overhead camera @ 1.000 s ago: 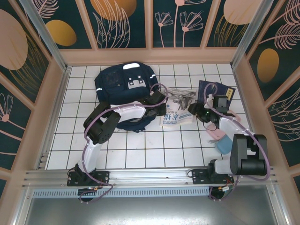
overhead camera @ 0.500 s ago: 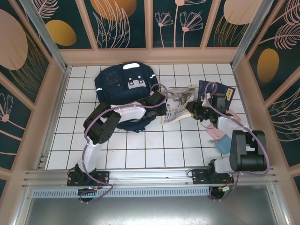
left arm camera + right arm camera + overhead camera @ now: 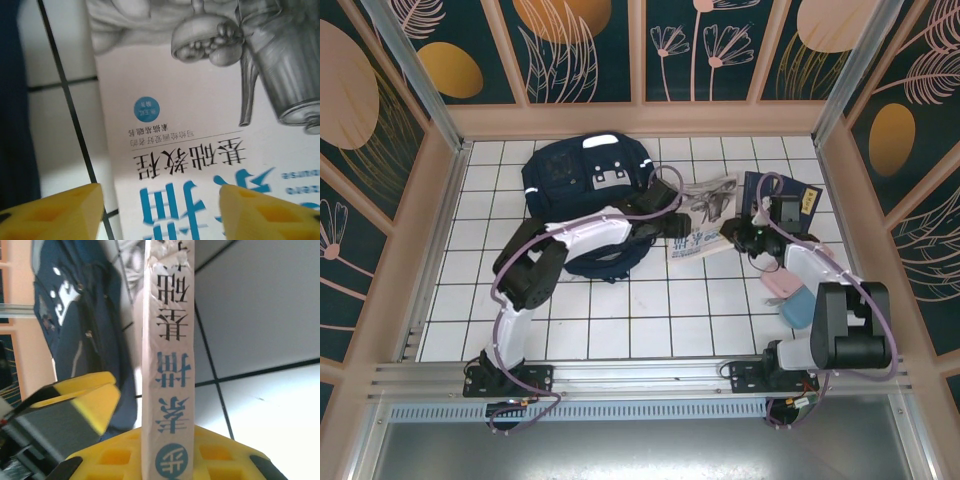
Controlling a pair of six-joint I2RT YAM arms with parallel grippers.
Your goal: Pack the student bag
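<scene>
Right of the student bag (image 3: 582,175), which lies back-left on the white tiles, the drawing book (image 3: 694,243) sits between both grippers.

Left gripper (image 3: 160,214): jaws wide, poised over the cover, holding nothing.

Right gripper (image 3: 155,430): straddles the book's spine edge. Both fingers press against it with no gap, so it holds the book.

Risks, as judged:
- The hold is at the very edge, so the book may pivot, droop or slip when you lift.
- With the left jaws free, nothing props the far side.
- The book could snag on the bag's rim or on the left arm (image 3: 590,232), which lies across the bag's near side.

Hard to see:
- The bag's opening is under that arm.
- The book's lower part is cut off in the left wrist view.
- Pink and blue object (image 3: 788,297) by the right arm: unidentifiable.
</scene>
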